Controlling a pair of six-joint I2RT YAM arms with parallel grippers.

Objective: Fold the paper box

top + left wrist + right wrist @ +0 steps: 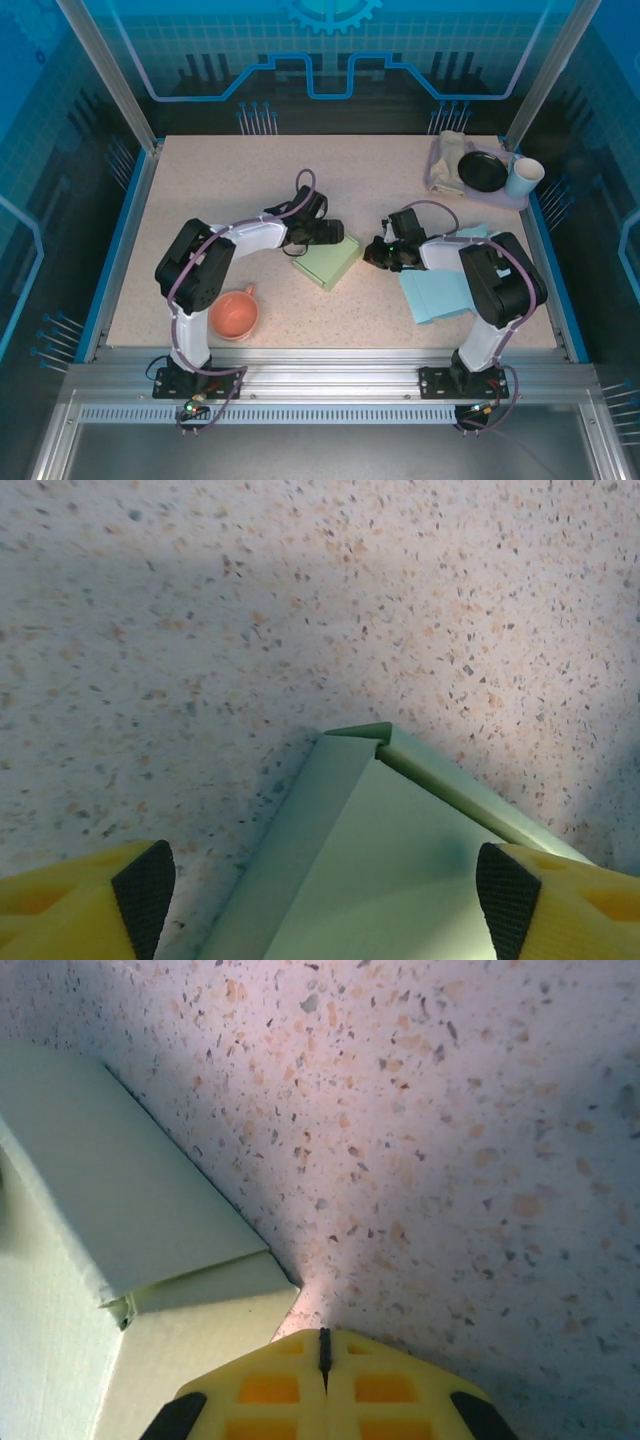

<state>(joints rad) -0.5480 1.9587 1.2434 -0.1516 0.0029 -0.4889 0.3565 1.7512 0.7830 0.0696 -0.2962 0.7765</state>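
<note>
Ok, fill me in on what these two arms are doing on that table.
Both arms are working on the pale green paper box in the middle of the table. The left fingers are spread open on either side of one folded corner. The right fingers are shut, with their tip right beside another corner's flap. A pink cup and a blue sheet lie off to the sides.

2 black-and-white arms (250, 238) trailing purplish cables (171, 310); yellow pincer fingers (60, 900), seemingly rubber black pads (145, 890).

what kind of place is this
Probably a robot test cell or lab booth: left arm and right arm bolted to an aluminium rail, a speckled table walled by blue printed panels.
</note>
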